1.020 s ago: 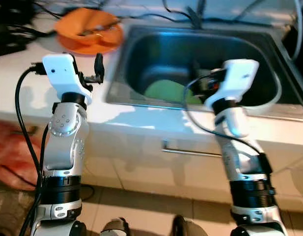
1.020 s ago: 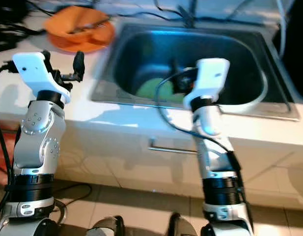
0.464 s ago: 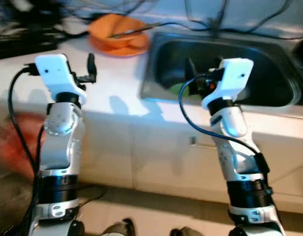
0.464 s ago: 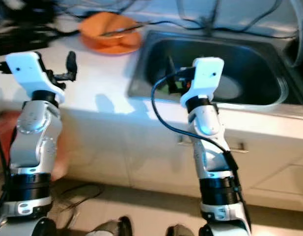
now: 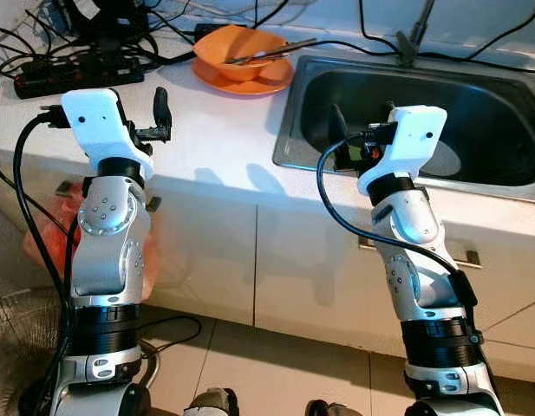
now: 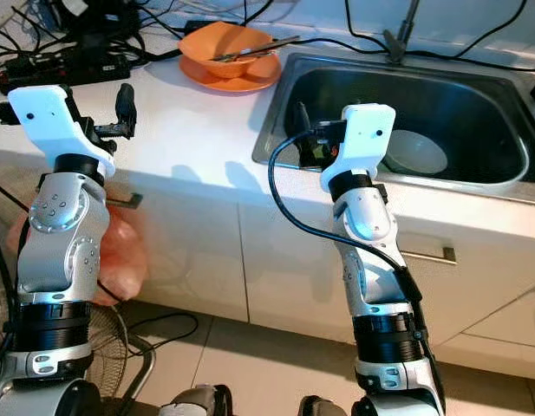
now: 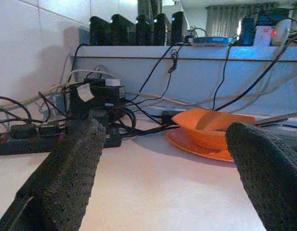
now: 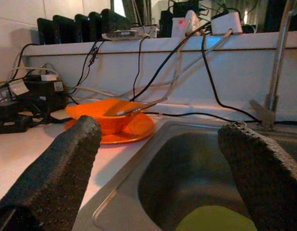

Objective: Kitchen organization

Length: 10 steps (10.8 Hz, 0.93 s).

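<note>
An orange bowl [image 5: 239, 52] with a utensil [image 5: 267, 50] across it sits on an orange plate [image 5: 250, 82] at the back of the white counter [image 5: 215, 139], left of the steel sink [image 5: 289, 130]. A white bowl [image 6: 414, 152] lies in the sink, and a green item [image 8: 211, 219] shows low in the basin. My left gripper [image 5: 154, 117] is raised over the counter's front edge, open and holding nothing. My right gripper [image 5: 354, 139] hovers at the sink's near left corner, also open and holding nothing.
A black power strip [image 5: 76, 74] with tangled cables lies at the counter's back left. The faucet [image 5: 414, 35] stands behind the sink. Below are cabinet fronts with a handle [image 5: 462, 256], an orange bag [image 5: 42, 243] and a floor fan [image 5: 16, 347] at the left.
The whole picture has shifted: the camera has swung left and pulled back, so bowl and sink sit further right and more floor shows. Both arms keep their pose.
</note>
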### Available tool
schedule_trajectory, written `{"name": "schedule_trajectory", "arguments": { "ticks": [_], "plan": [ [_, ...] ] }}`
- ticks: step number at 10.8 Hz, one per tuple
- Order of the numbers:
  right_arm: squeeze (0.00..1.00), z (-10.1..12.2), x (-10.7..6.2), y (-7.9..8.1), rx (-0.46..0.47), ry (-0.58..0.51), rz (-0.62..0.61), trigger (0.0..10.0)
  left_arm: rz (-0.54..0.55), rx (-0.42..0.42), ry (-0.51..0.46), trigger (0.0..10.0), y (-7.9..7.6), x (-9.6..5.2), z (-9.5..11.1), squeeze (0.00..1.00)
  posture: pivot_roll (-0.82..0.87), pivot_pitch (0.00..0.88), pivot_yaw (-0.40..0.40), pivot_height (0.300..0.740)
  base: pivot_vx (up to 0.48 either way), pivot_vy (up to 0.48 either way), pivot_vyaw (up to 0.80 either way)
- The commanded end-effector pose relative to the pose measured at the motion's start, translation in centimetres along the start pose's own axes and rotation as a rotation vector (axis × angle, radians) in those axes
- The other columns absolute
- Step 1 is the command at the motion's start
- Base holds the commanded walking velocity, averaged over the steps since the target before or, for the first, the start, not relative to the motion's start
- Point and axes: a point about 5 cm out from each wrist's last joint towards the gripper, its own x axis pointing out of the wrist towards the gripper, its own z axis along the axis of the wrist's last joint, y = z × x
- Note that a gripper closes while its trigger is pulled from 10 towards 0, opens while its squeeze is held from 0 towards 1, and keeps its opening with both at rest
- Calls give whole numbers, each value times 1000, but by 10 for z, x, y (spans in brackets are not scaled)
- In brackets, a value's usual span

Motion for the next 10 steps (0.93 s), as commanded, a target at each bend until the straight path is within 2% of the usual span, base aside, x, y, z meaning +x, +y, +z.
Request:
{"name": "schedule_trajectory", "arguments": {
  "ticks": [1,3,5,10],
  "plan": [
    [0,6,1,-4,-14,-28,-23,10000,-10,9,-18,10000,-2,2,5,0,60,112,15,740,0,0,0],
    [0,11,3,-6,-14,-50,-37,10000,-3,13,-23,10000,-1,3,6,0,58,112,15,740,0,0,-659],
    [0,10,3,-6,-13,-50,-36,10000,6,19,-22,10000,0,3,6,0,59,112,16,740,0,0,0],
    [0,12,3,-3,-22,-62,-27,10000,58,41,-40,10000,9,6,14,0,61,115,20,740,391,0,0]
  ]
}}
